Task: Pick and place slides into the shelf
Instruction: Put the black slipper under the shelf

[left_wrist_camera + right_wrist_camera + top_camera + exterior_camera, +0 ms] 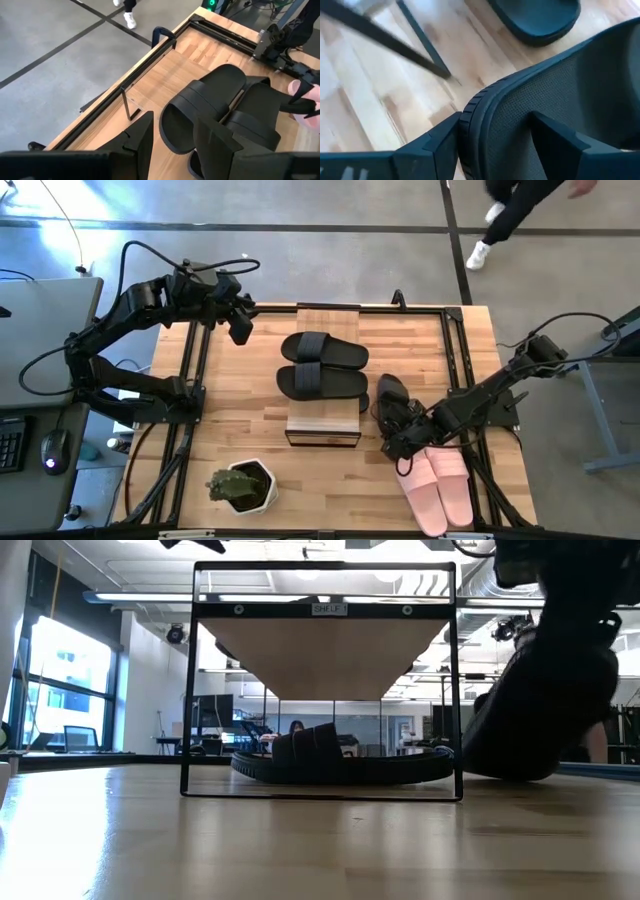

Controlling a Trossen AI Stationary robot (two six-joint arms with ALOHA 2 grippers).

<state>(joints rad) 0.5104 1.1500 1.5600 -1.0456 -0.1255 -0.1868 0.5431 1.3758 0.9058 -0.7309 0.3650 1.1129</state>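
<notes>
Slides status: two black slides [322,365] already sit side by side on the shelf [322,425] top plank; the low view shows another black slide [340,765] under the plank on the lower level. Pink pair [438,485] lies on the table near the front-right corner, not yet moved. Step in hand looks like lifting the loose black slide [392,402] that sits just right of the shelf. Right gripper [402,438] is on it; the right wrist view shows the fingers [437,145] spread wide with the slide's ribbed sole edge [520,115] between them, so jaws straddle the sole, and I can't tell from these frames whether they're actually pinching it. In the low view that slide looks tilted up off the table at the right of the frame. Left gripper [240,325] waits partly open over the table near the shelf's back-left corner, holding nothing. To do this well: get a firm bite across the sole edge before moving, lift clear of the shelf's black frame, keep the slide level, and bring it in parallel to the ones already placed. Risks: toe clipping a frame post, or nudging the stacked pair or the pink ones underneath the arm.
</notes>
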